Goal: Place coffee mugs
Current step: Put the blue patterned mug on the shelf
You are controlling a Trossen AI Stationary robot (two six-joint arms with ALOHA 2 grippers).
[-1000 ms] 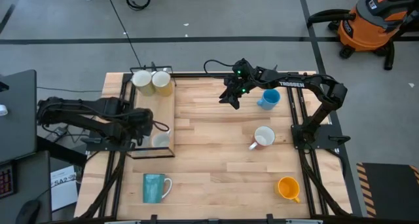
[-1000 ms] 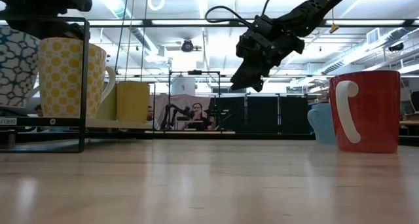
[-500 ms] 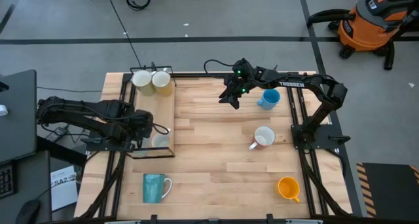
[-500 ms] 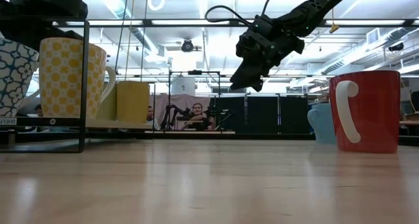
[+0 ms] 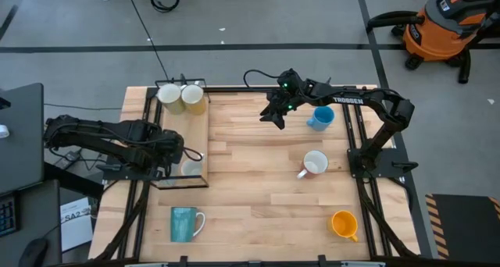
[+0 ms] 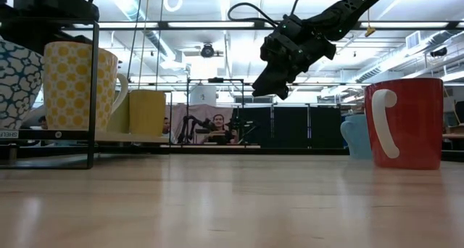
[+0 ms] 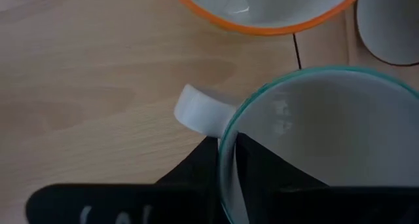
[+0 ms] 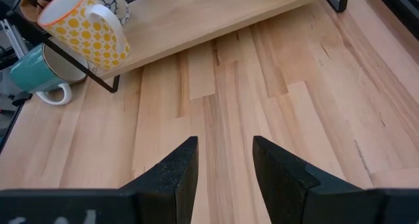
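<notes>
My left gripper (image 5: 180, 151) is over the wooden rack (image 5: 199, 130) at the table's left and is shut on the blue-and-white patterned mug (image 6: 16, 81). Next to it the orange-rimmed yellow-dotted mug (image 6: 72, 85) stands on the rack shelf. A pale yellow-green mug (image 5: 168, 94) and a yellow mug (image 5: 194, 100) stand at the rack's far end. My right gripper (image 5: 275, 117) hangs open above the table's far middle, left of the light blue mug (image 5: 319, 117). Upright on the table are a red mug with a white inside (image 5: 315, 164) and an orange mug (image 5: 344, 224). My left gripper holds the patterned mug by its teal rim (image 7: 222, 145), right beside the white handle (image 7: 200, 112). One finger (image 7: 275, 178) is inside the mug and one is outside. The fingers come from above. In the low view the mug sits slightly tilted; whether its base touches the shelf I cannot tell.
A teal mug (image 5: 183, 222) lies on its side on the table past the rack's near end. The rack's black frame (image 6: 94, 96) rises around the shelf. Bare wood lies between the rack and the right-hand mugs. People sit in the room behind.
My left gripper has gone down a little with the patterned mug, so the mug now stands lower beside the yellow-dotted mug and leans slightly. The hold is unchanged.
</notes>
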